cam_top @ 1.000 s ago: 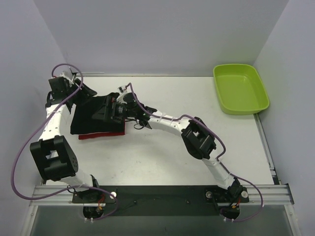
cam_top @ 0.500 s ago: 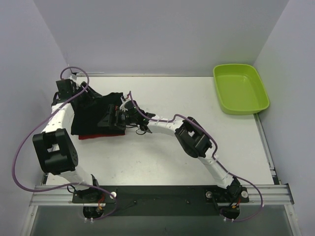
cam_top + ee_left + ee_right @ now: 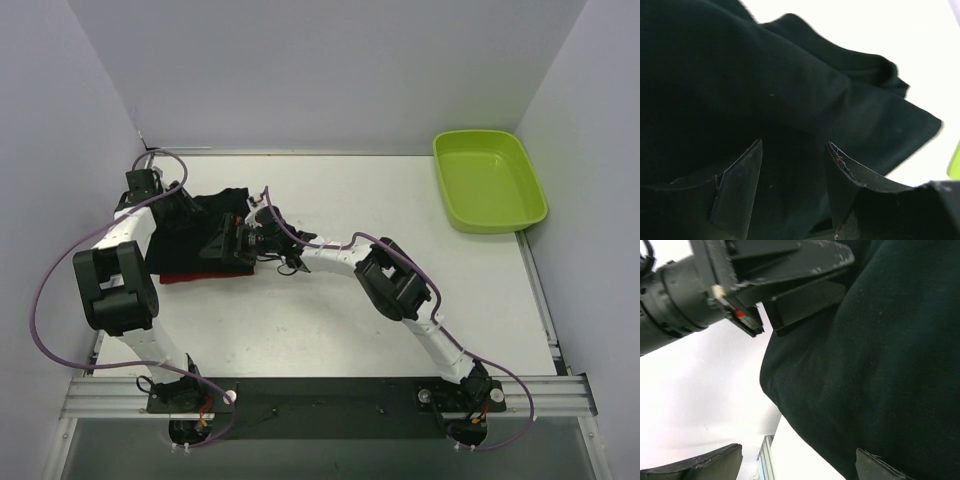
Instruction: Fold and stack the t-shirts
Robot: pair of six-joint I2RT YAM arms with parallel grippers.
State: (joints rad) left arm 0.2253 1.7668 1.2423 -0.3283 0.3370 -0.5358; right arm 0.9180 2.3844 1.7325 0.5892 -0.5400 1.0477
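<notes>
The black t-shirt [image 3: 195, 225] lies folded on the dark red t-shirt [image 3: 185, 277] at the desk's [image 3: 330, 330] rear left, with the left pincer [image 3: 795, 145] half open and the right pincer [image 3: 799, 450] spread wide, neither gripping, so a deep pinch could catch the 2 shirts together and drag the stack askew.

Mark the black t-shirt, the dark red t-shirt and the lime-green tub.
black t-shirt [image 3: 185, 248]: top view, flat middle cloth.
dark red t-shirt [image 3: 190, 278]: top view, exposed near edge.
lime-green tub [image 3: 490, 190]: top view, bare floor.
</notes>
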